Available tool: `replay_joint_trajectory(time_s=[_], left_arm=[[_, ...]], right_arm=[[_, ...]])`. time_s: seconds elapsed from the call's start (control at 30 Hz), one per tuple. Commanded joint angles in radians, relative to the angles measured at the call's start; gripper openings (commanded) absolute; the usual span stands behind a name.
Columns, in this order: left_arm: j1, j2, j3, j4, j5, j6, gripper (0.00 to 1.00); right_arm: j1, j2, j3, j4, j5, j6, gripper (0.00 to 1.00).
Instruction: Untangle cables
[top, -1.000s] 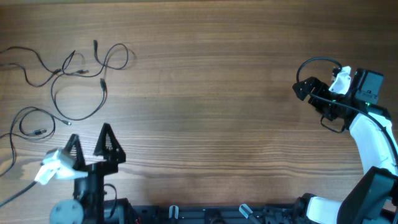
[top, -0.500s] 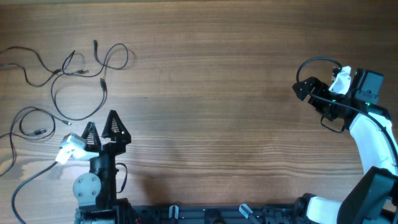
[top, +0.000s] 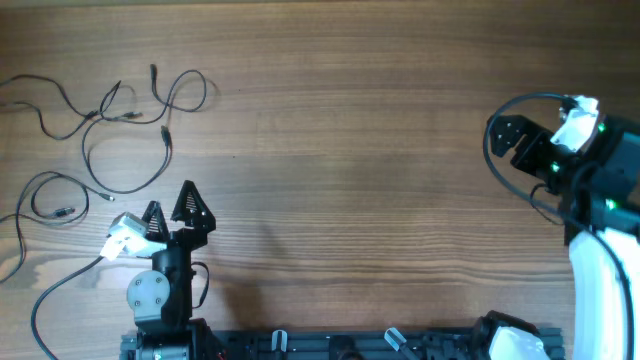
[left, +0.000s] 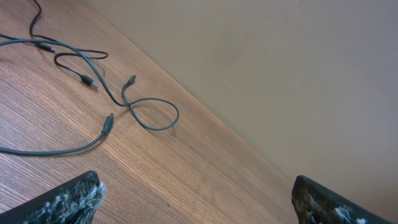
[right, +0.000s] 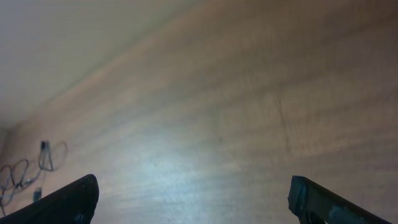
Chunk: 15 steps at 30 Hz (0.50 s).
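Observation:
Several thin dark cables (top: 128, 116) lie loosely crossed on the wooden table at the far left, with small plug ends. One more cable loop (top: 50, 198) lies below them near the left edge. My left gripper (top: 170, 207) is open and empty, a short way below and right of the cables. In the left wrist view the cables (left: 127, 106) lie ahead and to the left of the open fingers (left: 198, 202). My right gripper (top: 508, 138) is open and empty at the far right. In the right wrist view the fingers (right: 196, 200) are wide apart and the cables (right: 31, 171) are small and far off.
The wooden table (top: 340, 150) runs between the two arms. The left arm's own thicker black cable (top: 50, 290) curves along the lower left edge. The arm bases stand at the front edge.
My left gripper has moved down and right, closer to the cables. My right arm has shifted right and now looks larger in the overhead view. The cables have not moved.

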Motion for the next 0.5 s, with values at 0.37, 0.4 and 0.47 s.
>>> replay_joint_trajectory(time_s=[0.37,0.4,0.47], left_arm=[[-0.003,0.0,-0.006,0.003,-0.013,0.001,1.0],[-0.003,0.0,-0.006,0.003,-0.013,0.001,1.0],[-0.003,0.0,-0.006,0.003,-0.013,0.001,1.0]], right_arm=[[0.063,-0.552,-0.002,-0.012,0.003,0.002,1.0],[0.091,-0.577,-0.003,-0.023,0.003,0.002,1.0],[0.138,-0.632,-0.003,-0.069,0.003,0.002,1.0]])
